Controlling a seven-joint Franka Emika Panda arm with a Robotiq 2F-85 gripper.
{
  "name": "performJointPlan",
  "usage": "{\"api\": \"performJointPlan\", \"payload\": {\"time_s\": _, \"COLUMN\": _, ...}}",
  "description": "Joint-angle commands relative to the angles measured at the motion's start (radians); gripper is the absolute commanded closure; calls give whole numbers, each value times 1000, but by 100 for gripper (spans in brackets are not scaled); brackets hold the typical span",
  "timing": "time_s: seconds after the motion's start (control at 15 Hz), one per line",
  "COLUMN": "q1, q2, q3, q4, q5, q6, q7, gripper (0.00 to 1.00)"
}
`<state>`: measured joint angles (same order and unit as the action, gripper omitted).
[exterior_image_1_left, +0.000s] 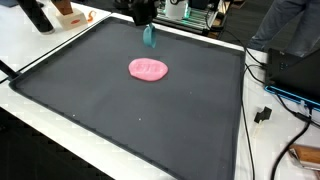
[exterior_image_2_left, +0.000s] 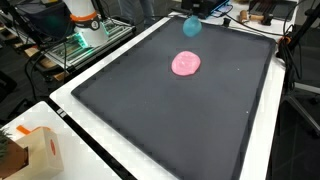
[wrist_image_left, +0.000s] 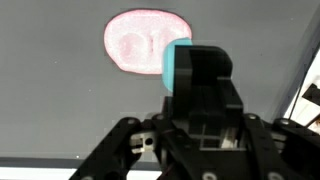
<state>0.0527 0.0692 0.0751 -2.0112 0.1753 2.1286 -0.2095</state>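
A teal object (exterior_image_1_left: 149, 37) hangs from my gripper (exterior_image_1_left: 147, 27) above the far edge of the black mat (exterior_image_1_left: 120, 110); in an exterior view it appears as a teal blob (exterior_image_2_left: 190, 27) under the gripper (exterior_image_2_left: 193, 14). A flat pink disc (exterior_image_1_left: 148, 69) lies on the mat a little nearer than the gripper, and shows in both exterior views (exterior_image_2_left: 186, 64). In the wrist view the black fingers (wrist_image_left: 205, 75) are about half open around the teal object (wrist_image_left: 174, 68), with the pink disc (wrist_image_left: 140, 42) on the mat beyond. Most of the teal object is hidden behind the fingers.
The mat sits on a white table (exterior_image_1_left: 55, 120). A cardboard box (exterior_image_2_left: 30, 152) stands at one table corner. Cables and a plug (exterior_image_1_left: 264, 115) lie beside the mat's edge. Equipment racks (exterior_image_2_left: 85, 30) and a dark chair (exterior_image_1_left: 295, 30) surround the table.
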Motion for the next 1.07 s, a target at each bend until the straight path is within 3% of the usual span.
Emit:
{"api": "performJointPlan", "payload": {"time_s": 0.0, "q1": 15, "q2": -70, "q3": 6, "q4": -50, "q5": -48, "q6": 11, "q7": 64, "gripper": 75}}
{"api": "performJointPlan", "payload": {"time_s": 0.4, "q1": 28, "q2": -110, "q3": 14, "q4": -57, "q5": -85, "q6": 12, "q7": 100, "gripper": 75}}
{"api": "performJointPlan", "payload": {"time_s": 0.47, "q1": 23, "q2": -70, "q3": 10, "q4": -15, "q5": -50, "q6": -2, "q7": 66, "gripper": 50}}
{"api": "performJointPlan", "payload": {"time_s": 1.0, "q1": 26, "q2": -79, "q3": 12, "q4": -24, "q5": -59, "q6": -1, "q7": 73, "gripper": 50}}
